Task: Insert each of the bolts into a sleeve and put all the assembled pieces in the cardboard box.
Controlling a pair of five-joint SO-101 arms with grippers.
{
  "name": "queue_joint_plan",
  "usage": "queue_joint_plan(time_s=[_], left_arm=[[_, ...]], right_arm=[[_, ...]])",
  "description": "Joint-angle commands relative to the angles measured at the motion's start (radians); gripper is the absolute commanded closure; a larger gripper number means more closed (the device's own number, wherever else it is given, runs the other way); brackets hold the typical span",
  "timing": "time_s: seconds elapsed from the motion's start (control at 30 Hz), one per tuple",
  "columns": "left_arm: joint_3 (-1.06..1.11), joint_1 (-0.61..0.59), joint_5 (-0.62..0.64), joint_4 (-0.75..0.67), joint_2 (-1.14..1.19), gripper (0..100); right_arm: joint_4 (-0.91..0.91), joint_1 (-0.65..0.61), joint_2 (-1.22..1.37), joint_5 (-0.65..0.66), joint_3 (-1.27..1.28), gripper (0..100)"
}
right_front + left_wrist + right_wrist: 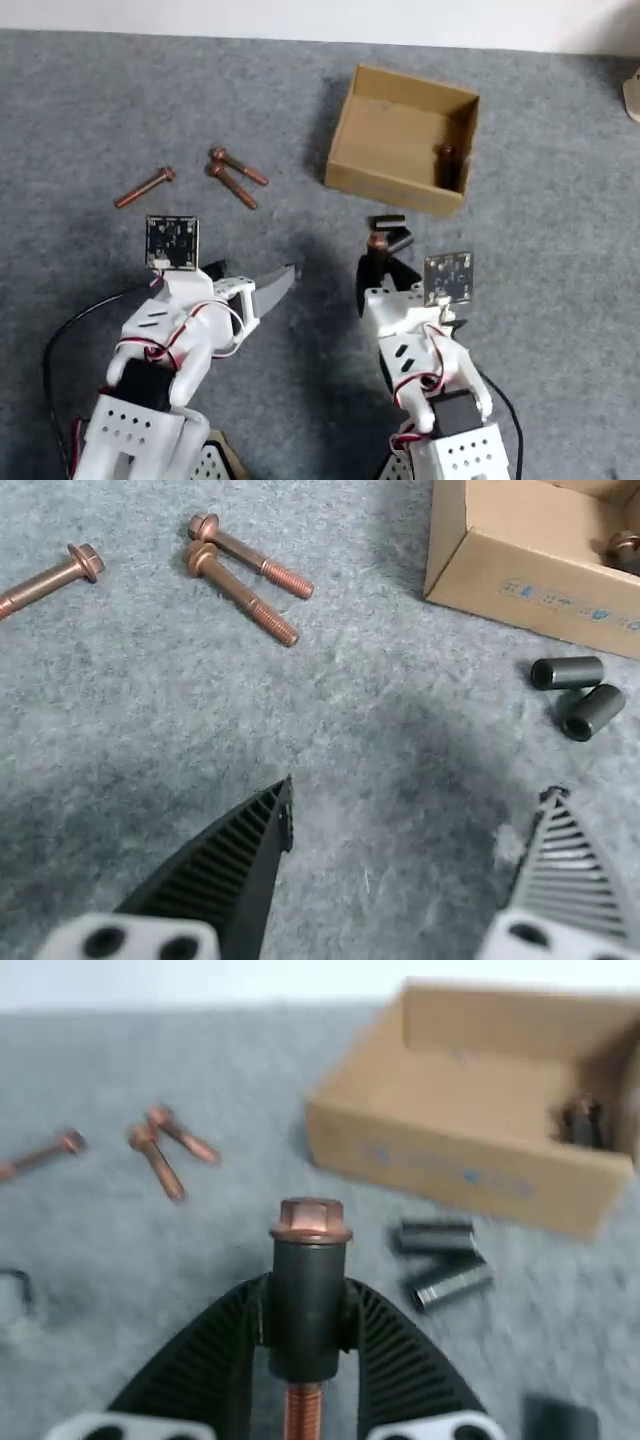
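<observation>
Three copper bolts [145, 187] [238, 167] [231, 186] lie loose on the grey mat, left of the cardboard box [385, 180]. One assembled piece [446, 155] lies in the box's right corner. Two black sleeves [567, 672] [592, 712] lie just in front of the box. My right gripper [308, 1295] is shut on a black sleeve [308, 1275] with a bolt [311, 1218] through it, held upright near the loose sleeves [385, 222]. My left gripper [420, 792] stands open over bare mat, short of the bolts [240, 593], with nothing between its fingers.
The box's near wall [450, 1165] stands just behind the loose sleeves [432, 1235]. Grey mat spreads between both arms and around the bolts. A pale strip of floor runs along the far edge [300, 15].
</observation>
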Motion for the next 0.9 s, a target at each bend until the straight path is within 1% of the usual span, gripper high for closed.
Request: queue_joint_plan(time_s=[0.0, 0.43, 0.5, 0.7, 0.87], left_arm=[[0.008, -0.012, -0.008, -0.025, -0.027, 65], [0.033, -0.012, -0.008, -0.028, -0.024, 65], [0.041, -0.012, -0.009, -0.029, -0.030, 65], [0.074, -0.012, -0.009, -0.091, -0.025, 65], [0.076, -0.012, -0.009, -0.091, -0.027, 65]], right_arm=[[0.002, 0.042, 0.119, 0.008, -0.110, 99.5], [0.001, 0.162, 0.771, 0.012, -0.682, 99.5], [0.001, 0.171, 0.862, 0.012, -0.765, 99.5], [-0.001, 0.200, 1.118, 0.012, -1.017, 99.5], [0.001, 0.219, 1.325, 0.012, -1.204, 99.5]])
